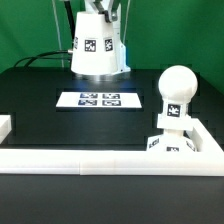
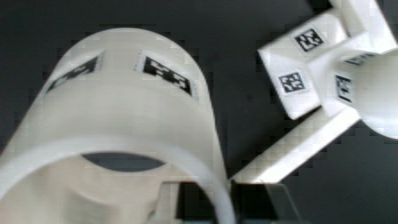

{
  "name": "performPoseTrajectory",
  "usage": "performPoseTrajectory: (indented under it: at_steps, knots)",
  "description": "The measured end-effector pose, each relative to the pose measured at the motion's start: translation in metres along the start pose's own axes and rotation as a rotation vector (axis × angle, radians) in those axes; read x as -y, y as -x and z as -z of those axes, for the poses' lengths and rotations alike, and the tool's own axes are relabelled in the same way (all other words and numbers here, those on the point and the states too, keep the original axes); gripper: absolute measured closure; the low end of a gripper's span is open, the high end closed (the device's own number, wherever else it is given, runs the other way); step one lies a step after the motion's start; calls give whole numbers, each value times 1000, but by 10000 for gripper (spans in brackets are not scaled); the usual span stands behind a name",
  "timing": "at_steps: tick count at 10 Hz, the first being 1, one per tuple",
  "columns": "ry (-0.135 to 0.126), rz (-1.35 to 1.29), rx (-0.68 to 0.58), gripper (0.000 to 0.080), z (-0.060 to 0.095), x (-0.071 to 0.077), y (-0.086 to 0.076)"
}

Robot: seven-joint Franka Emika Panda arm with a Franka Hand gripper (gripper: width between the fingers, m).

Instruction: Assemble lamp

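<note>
The white cone shade (image 1: pixel 97 48), with square tags, hangs in the air above the back of the black table, wide end down. My gripper (image 1: pixel 98 10) holds it from above. In the wrist view the shade (image 2: pixel 125 120) fills the picture's left half and its thin wall stands pinched between my gripper's (image 2: pixel 228 200) two dark fingers. The round-headed bulb (image 1: pixel 176 92) stands upright on the tagged square base (image 1: pixel 168 143) at the exterior view's right, apart from the shade. The base (image 2: pixel 302 70) and part of the bulb head (image 2: pixel 381 95) also show in the wrist view.
The marker board (image 1: pixel 98 99) lies flat on the table below the shade. A white raised rail (image 1: pixel 100 160) runs along the front and turns back at the exterior view's right, round the base; it also shows in the wrist view (image 2: pixel 311 135). Cables hang behind.
</note>
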State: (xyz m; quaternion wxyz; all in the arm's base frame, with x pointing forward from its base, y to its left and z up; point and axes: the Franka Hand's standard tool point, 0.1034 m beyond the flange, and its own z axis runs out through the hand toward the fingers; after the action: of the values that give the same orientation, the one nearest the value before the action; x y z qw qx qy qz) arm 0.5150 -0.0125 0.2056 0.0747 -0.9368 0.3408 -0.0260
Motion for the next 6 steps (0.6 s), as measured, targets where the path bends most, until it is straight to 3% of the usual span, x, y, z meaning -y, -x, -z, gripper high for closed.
performPoseTrajectory:
  at_steps: [1, 4, 6]
  knots:
    - [5, 9, -5, 754, -7, -4, 0]
    - [6, 8, -4, 754, -7, -4, 0]
    - [1, 15, 3, 754, 1, 8, -1]
